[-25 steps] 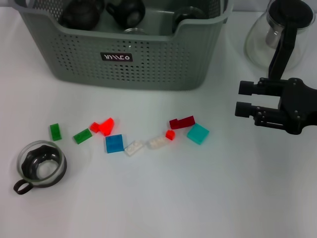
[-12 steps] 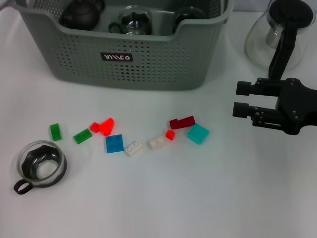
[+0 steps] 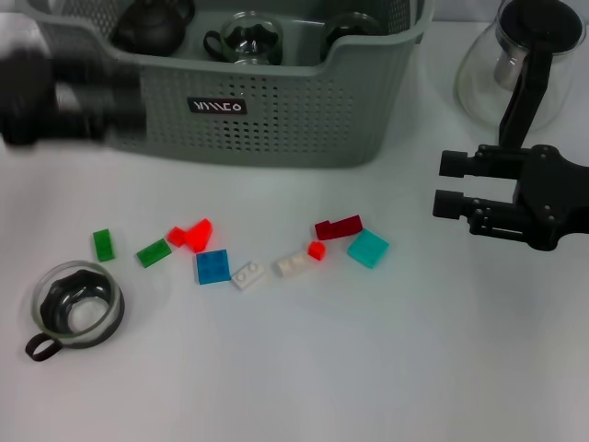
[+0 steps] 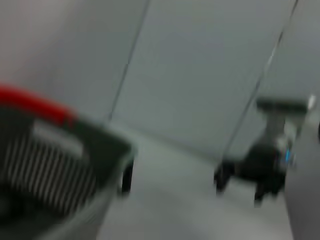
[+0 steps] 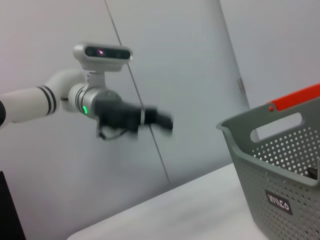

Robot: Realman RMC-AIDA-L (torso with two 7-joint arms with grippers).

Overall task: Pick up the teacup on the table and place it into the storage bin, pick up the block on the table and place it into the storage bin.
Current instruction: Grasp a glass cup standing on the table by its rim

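Observation:
A glass teacup point(image 3: 75, 308) with a dark liner and a loop handle stands on the table at the front left. Several small blocks lie in a row: green point(image 3: 104, 244), red point(image 3: 190, 234), blue point(image 3: 213, 266), white point(image 3: 292, 263), dark red point(image 3: 338, 226), teal point(image 3: 368, 248). The grey-green storage bin point(image 3: 276, 110) stands at the back and holds a dark teapot point(image 3: 152, 23) and a glass cup point(image 3: 247, 37). My left gripper point(image 3: 64, 97) is a dark blur in front of the bin's left side. My right gripper point(image 3: 449, 184) is open and empty, right of the blocks.
A glass teapot point(image 3: 515, 64) with a black handle stands at the back right, behind my right arm. The right wrist view shows the bin point(image 5: 280, 165) and my left arm point(image 5: 120, 115) farther off. The left wrist view is blurred.
A glass cup now rests in the bin where a dark shape hung before. My left gripper has swept out to the bin's front left. The right arm has barely moved.

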